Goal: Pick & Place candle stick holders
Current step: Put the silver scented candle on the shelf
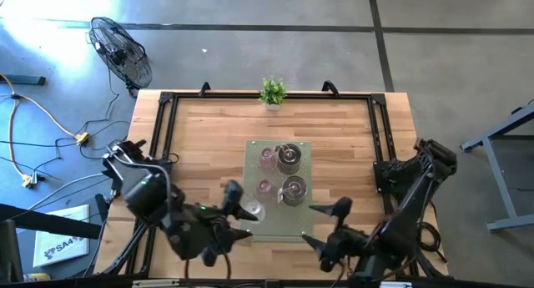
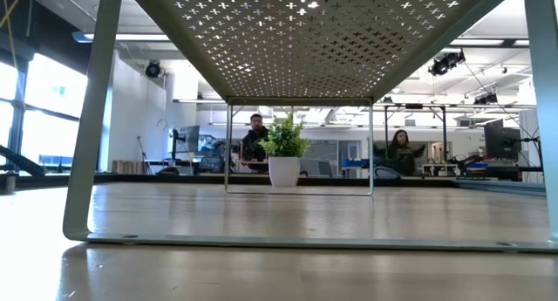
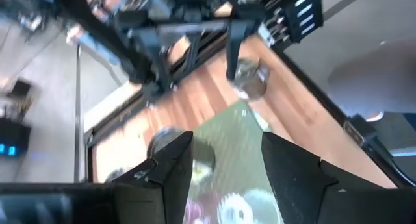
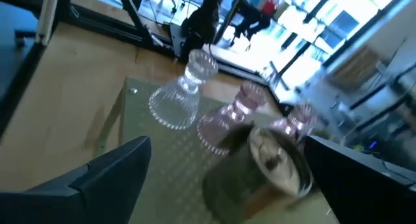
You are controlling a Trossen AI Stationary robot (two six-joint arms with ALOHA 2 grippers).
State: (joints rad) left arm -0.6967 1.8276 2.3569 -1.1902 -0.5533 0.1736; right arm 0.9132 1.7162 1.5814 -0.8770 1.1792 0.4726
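Observation:
A pale green perforated stand (image 1: pixel 302 154) sits mid-table. On it stand two pinkish glass holders (image 1: pixel 267 159) (image 1: pixel 265 188), two silvery metal holders (image 1: pixel 288 157) (image 1: pixel 294 189) and a clear glass holder (image 1: pixel 251 211) at its near left corner. My left gripper (image 1: pixel 235 213) is open at the stand's left near side, its fingers high above the clear holder. My right gripper (image 1: pixel 327 228) is open at the stand's near right corner, facing the nearer silvery holder (image 4: pixel 270 162). The clear holder (image 4: pixel 185 91) and both pinkish holders also show in the right wrist view.
A small green potted plant (image 1: pixel 272 92) stands at the table's far edge. A black frame (image 1: pixel 167 113) runs along the table's left, far and right sides. The low view looks under the stand (image 2: pixel 305 39) toward the plant (image 2: pixel 283 157); people sit in the room behind.

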